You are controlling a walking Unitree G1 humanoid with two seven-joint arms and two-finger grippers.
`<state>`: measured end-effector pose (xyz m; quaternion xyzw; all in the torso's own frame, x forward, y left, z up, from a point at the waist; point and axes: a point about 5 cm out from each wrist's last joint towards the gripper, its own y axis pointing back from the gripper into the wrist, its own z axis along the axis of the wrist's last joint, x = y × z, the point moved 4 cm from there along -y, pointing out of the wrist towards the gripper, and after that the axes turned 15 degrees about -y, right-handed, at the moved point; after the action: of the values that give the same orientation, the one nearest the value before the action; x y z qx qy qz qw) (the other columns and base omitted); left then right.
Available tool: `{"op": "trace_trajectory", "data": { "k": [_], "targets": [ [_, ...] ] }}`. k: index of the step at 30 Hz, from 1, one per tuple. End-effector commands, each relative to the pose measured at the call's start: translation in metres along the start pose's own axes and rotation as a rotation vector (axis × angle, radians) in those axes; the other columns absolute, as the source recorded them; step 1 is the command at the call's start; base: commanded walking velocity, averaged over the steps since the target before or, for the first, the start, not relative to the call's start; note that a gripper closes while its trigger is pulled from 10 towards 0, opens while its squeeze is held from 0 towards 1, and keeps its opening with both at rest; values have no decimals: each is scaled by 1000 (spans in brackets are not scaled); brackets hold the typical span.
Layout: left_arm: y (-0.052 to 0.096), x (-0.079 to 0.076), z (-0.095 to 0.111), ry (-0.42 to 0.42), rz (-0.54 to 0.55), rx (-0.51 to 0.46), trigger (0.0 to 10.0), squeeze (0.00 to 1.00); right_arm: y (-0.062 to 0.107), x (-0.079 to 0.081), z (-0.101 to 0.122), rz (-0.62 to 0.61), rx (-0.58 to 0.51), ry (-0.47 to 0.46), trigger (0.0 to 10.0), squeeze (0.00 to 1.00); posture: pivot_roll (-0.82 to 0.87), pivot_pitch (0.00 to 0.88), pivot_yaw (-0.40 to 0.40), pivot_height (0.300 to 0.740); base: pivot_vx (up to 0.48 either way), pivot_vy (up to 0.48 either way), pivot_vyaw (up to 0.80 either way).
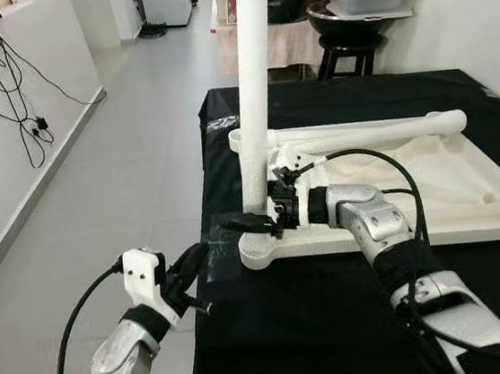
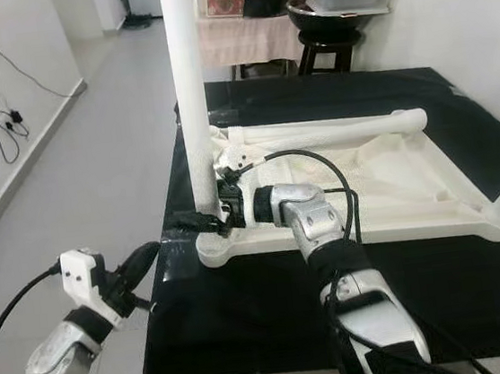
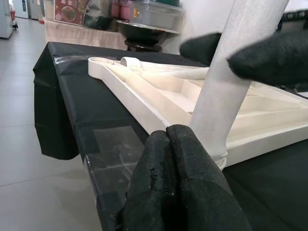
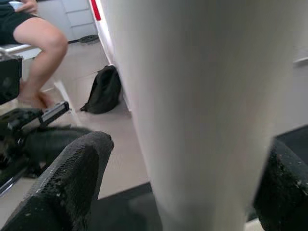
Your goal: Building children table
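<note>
We saw the white plastic children's tabletop [image 1: 431, 193] lying upside down on the black-covered desk [image 1: 335, 295], its ribbed underside facing up. One round white table leg [image 1: 255, 87] stood upright in the corner socket at about 9 o'clock of the tabletop, near the desk's edge. Another white leg [image 1: 361, 134] lay flat along the tabletop's 12 o'clock side.

The right gripper [image 1: 259, 222] reached in from 3 o'clock, its black fingers [image 4: 72, 178] spread to either side of the standing leg low down; we could not tell whether they pressed on it. The left gripper [image 1: 189, 266] hung off the desk's 9 o'clock edge, apart from the leg, its fingers [image 3: 178, 183] pressed together, holding nothing.

At 12 o'clock beyond the desk stood a black stool [image 1: 347, 49] carrying a dark bowl [image 1: 353, 17].
</note>
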<state>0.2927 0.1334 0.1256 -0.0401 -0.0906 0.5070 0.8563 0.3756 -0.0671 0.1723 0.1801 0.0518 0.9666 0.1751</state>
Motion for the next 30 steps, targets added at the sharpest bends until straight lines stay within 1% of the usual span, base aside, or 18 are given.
{"op": "trace_trajectory", "data": {
  "k": [1,4,5,6,7,10,15,19,20,22,23,24,25,26,27,28,29,30],
  "targets": [
    [0,-2,-6,-1,-14,24,10000,0,0,-1,-1,20,25,6,10000,0,45,0,-47,740,0,0,0],
    [0,-3,-6,-2,-15,27,10000,0,0,-2,-6,29,53,-8,10000,0,46,0,-48,740,0,0,0],
    [1,-3,-6,-2,-16,28,10000,0,0,-2,-6,32,58,-9,4549,0,46,0,-48,740,0,0,0],
    [1,-3,-6,-2,-16,28,10000,0,0,-2,-7,36,61,-8,4549,0,46,0,-48,740,0,0,0],
    [1,-3,-7,-2,-15,28,10000,0,2,-1,-7,51,55,-16,0,0,48,0,-50,740,0,0,0],
    [1,-4,-7,-2,-15,28,10000,0,4,-1,-6,84,51,-23,0,0,48,0,-50,740,0,0,0],
    [1,-4,-6,1,-16,26,10000,0,15,-7,-8,76,9,-41,0,0,35,0,-45,740,0,0,0],
    [1,-4,-6,1,-14,24,10000,0,23,-14,-14,-2,-18,-41,0,0,30,0,-48,740,0,0,0],
    [2,-3,-5,0,-11,22,10000,0,24,-20,-24,-126,-36,-53,0,0,20,0,-52,740,0,0,0],
    [2,-3,-4,0,-11,22,10000,0,24,-21,-26,-156,-39,-56,0,0,20,0,-52,740,0,0,0],
    [3,-1,-4,-1,-10,21,10000,0,18,-32,-39,-373,-72,-112,0,0,2,0,-48,740,0,0,0],
    [4,0,-4,-1,-9,21,10000,0,18,-42,-54,-612,-121,-199,0,0,-4,0,-45,740,0,0,0],
    [4,1,-3,-1,-9,20,10000,0,24,-47,-67,-786,-145,-263,0,0,-4,0,-45,740,0,0,0],
    [4,1,-3,-1,-9,20,10000,0,24,-47,-67,-786,-145,-263,0,0,-4,0,-45,740,0,0,0],
    [4,1,-3,-1,-10,20,10000,0,21,-34,-87,-848,-88,-223,0,0,-10,0,-39,740,0,0,0],
    [4,2,-3,-4,-14,23,10000,0,14,-21,-72,-808,-93,-30,0,0,-14,0,-32,740,0,0,0],
    [4,2,-3,-4,-14,23,10000,0,14,-21,-72,-808,-93,-30,0,0,-14,0,-32,740,0,0,0],
    [4,3,-4,-6,-17,25,10000,0,6,-8,-60,-753,-94,116,0,0,-14,0,-32,740,0,0,0]
  ]
}}
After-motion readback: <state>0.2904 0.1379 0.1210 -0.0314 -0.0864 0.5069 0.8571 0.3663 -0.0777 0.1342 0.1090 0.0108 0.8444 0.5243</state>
